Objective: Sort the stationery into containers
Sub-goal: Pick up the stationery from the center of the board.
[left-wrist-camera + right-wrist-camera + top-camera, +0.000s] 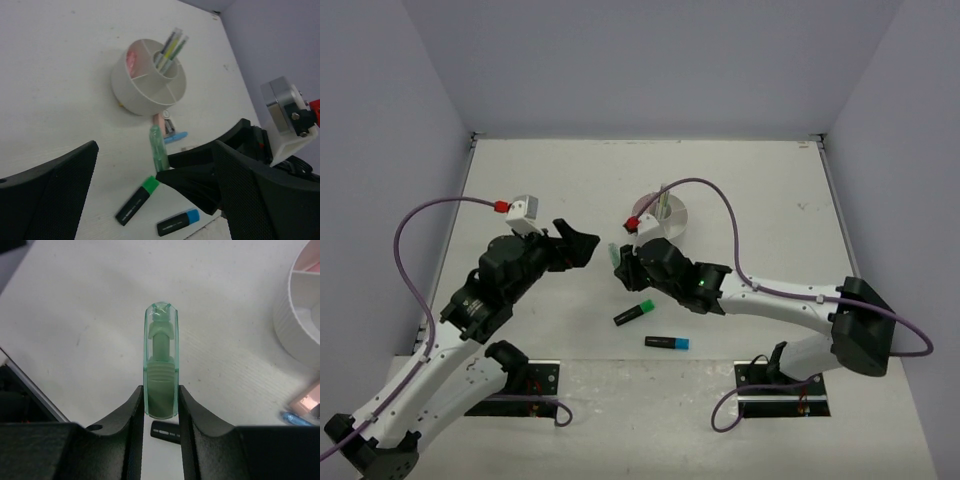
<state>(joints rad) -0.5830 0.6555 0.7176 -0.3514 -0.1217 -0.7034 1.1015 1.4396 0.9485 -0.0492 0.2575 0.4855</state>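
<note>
My right gripper [623, 266] is shut on a mint marker [615, 254] and holds it above the table, tip up, left of the white round organiser [672, 222]. In the right wrist view the marker [161, 360] is clamped between both fingers [131, 415], with the organiser's wall [300, 330] at the right edge. Thin pens [170, 47] stand in the organiser's central cup [172, 75]. A green highlighter [634, 313] and a blue highlighter [667, 342] lie on the table below the marker. My left gripper [577, 246] is open and empty, left of the marker.
A pink item [162, 121] and a blue pen [176, 136] lie beside the organiser's near wall; they also show in the right wrist view, pink item [309, 396], blue pen [297, 418]. The right arm [770, 297] stretches across the table's near right part.
</note>
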